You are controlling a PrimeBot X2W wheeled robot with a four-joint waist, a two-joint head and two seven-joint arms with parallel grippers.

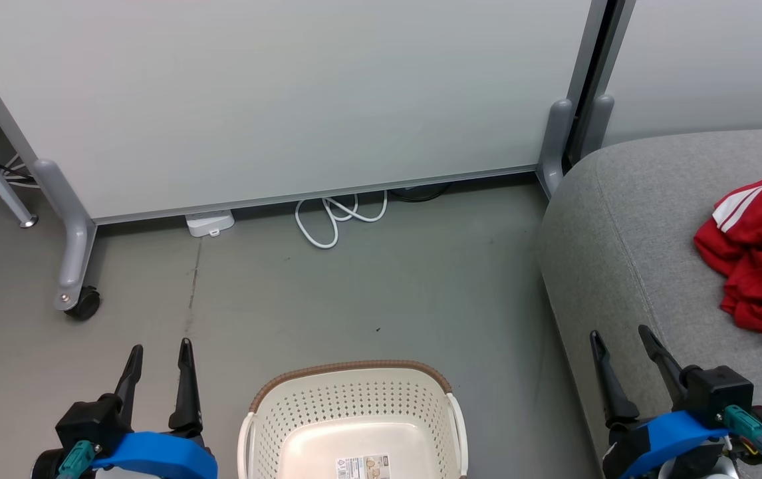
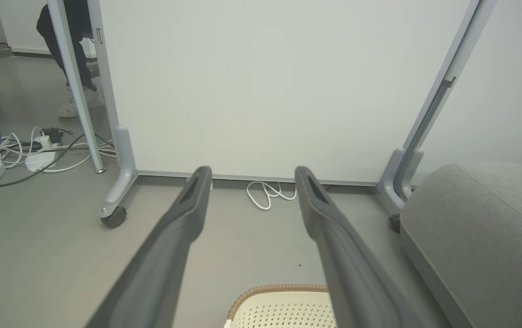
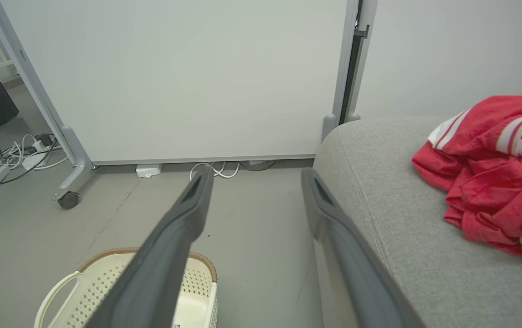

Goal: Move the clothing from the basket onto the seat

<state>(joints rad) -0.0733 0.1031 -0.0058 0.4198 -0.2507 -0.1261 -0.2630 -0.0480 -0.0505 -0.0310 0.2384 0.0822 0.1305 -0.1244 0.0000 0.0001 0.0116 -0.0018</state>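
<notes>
Red garments [image 1: 760, 253] lie well inside the sofa cushion's [image 1: 620, 219] left edge; left gripper [image 1: 160, 346] and right gripper [image 1: 619, 332], fingers apart, flank the laundry basket [image 1: 354, 367].

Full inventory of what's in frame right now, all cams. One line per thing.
clothing: one heap, red with white stripes, on the seat
basket: one, cream with a brown rim, on the floor between the tools; no clothing in the part that shows
seat: one, grey, at the right
partitions: two, white with grey frames, at the back
cable: one coil, white, on the floor under a partition
white box: one, at the partition's base, left of the coil
cable tangle: white and black, on the floor at the far left
person: one, dark trousers, white shoe, beyond the partition
left tool: dark fingers, open, left of the basket
right tool: dark fingers, open, by the seat's edge
</notes>
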